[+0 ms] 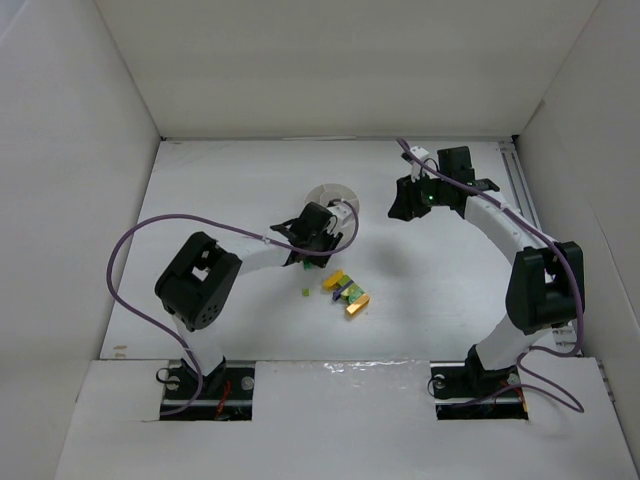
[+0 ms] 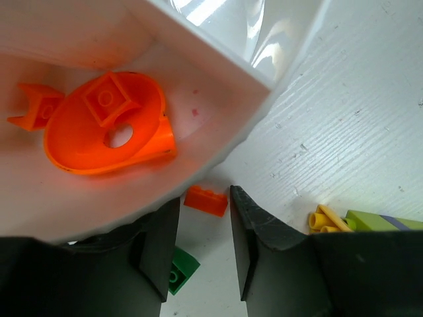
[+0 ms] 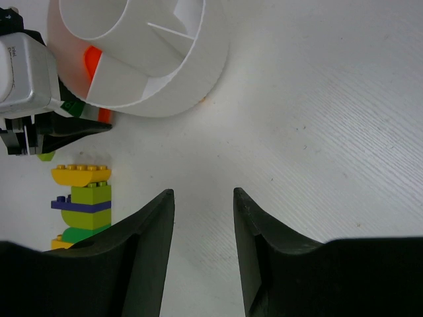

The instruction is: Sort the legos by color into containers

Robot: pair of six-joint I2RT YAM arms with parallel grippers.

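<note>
The round white divided dish (image 1: 330,193) stands mid-table. My left gripper (image 1: 313,232) hovers at its near rim, open and empty. In the left wrist view, one compartment (image 2: 218,119) holds a large orange round piece (image 2: 73,142) and a small orange bit (image 2: 36,109). An orange brick (image 2: 213,203) lies on the table against the dish wall, just beyond my open left gripper (image 2: 204,196). A green brick (image 2: 182,271) lies by the left finger. The multicolour clump (image 1: 345,290) lies near the dish; it also shows in the right wrist view (image 3: 82,205). My right gripper (image 3: 203,193) is open and empty over bare table.
A tiny green bit (image 1: 304,292) lies left of the clump. Yellow tubes (image 2: 327,220) and a lime piece (image 2: 383,221) of the clump lie right of my left fingers. White walls enclose the table on three sides. The right arm (image 1: 500,225) arcs along the right side.
</note>
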